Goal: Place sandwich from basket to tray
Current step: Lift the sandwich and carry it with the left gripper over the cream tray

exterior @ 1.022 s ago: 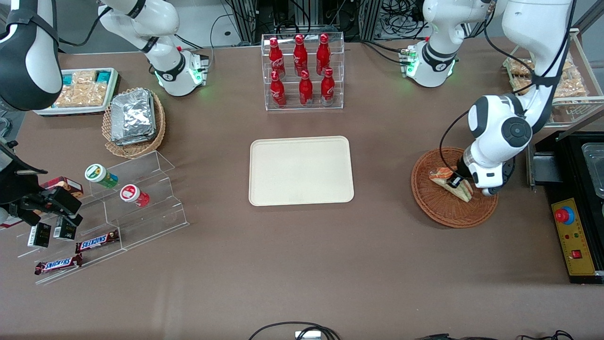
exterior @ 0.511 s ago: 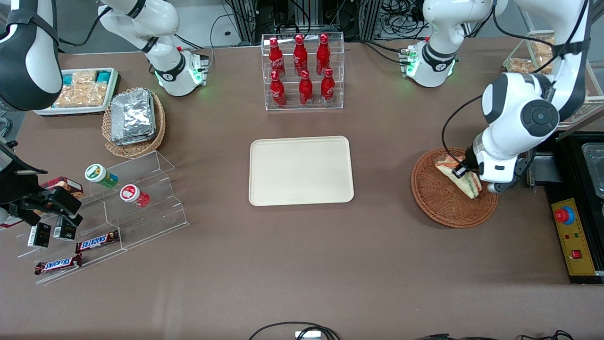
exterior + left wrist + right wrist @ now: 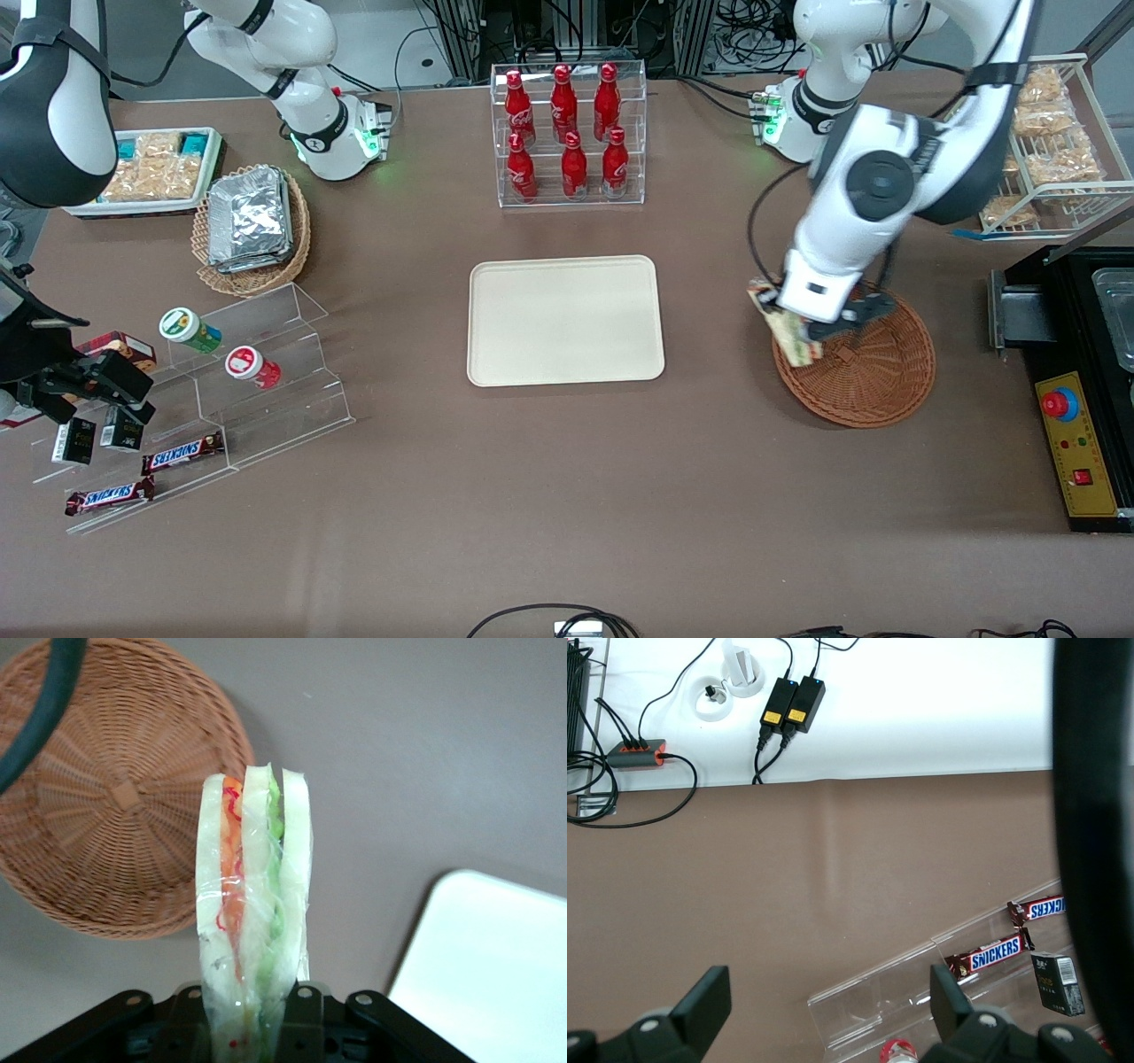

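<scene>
Above basket (image 3: 873,377) rim — tool (image 3: 802,341) clamps sandwich (image 3: 252,904) | tray (image 3: 565,321) apart

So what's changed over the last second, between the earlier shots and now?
The gripper, shut on the sandwich, has lifted it out of the basket and carried it to the basket's edge nearest the tray. The basket is now empty. The basket and tray have not moved, and the tray is still bare.
</scene>
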Tool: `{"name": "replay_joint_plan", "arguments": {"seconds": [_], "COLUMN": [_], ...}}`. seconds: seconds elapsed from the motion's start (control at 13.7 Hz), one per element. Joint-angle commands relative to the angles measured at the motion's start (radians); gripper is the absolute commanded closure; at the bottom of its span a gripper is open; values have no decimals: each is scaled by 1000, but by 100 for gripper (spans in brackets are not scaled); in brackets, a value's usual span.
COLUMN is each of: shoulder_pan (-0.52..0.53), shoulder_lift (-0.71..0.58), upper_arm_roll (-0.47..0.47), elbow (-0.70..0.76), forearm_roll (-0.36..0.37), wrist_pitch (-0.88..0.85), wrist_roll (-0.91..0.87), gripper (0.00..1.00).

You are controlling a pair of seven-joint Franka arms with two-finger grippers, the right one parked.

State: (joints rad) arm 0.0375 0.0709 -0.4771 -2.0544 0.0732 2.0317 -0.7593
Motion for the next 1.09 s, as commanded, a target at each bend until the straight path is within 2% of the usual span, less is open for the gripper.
{"name": "replay_joint_plan", "arguments": {"seconds": [0.0,0.15,0.58,0.73,1.02], "shoulder_pan": [-59,-146,-301,-326,-370], "shoulder_lift": [58,102,217,247,312], "upper_arm_roll": [-46,-48,-46,-46,-44], "elbow": [40,43,71,72,79], "forearm_roll": [58,134,154,186,195], "wrist_pitch": [-15,-8,77,91,156], "wrist_roll": [12,9,-9,-20,-61], "gripper": [100,100,100,100,100]}}
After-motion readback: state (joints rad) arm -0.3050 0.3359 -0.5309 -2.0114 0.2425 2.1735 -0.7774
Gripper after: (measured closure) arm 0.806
